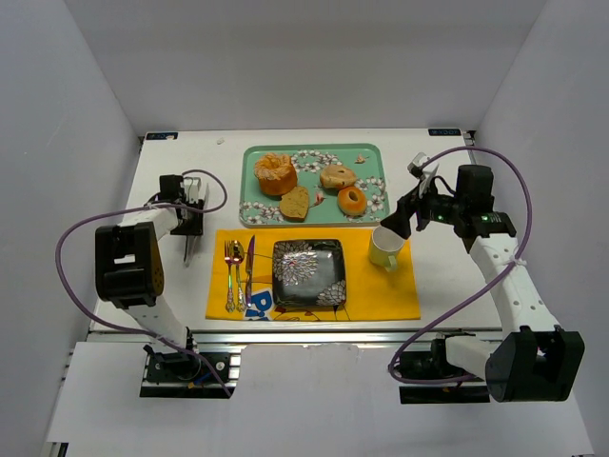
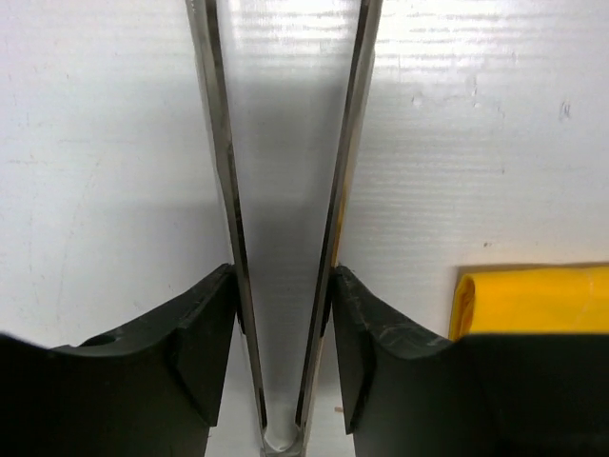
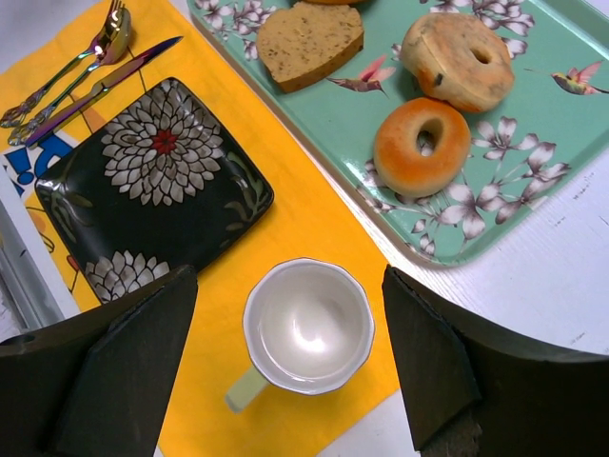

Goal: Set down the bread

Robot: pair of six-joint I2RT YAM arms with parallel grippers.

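Note:
Several breads lie on the teal floral tray: a ring-shaped cake, a heart-shaped slice, a speckled bagel and an orange bagel. The right wrist view shows the slice, speckled bagel and orange bagel. My left gripper stays over bare table left of the mat, its jaws pressed on the two arms of metal tongs that point down. My right gripper hovers open above the white cup, right of the black floral plate.
A yellow placemat carries the plate, the cup, and a fork, spoon and knife at its left. The tray sits behind the mat. White walls close in the table on three sides.

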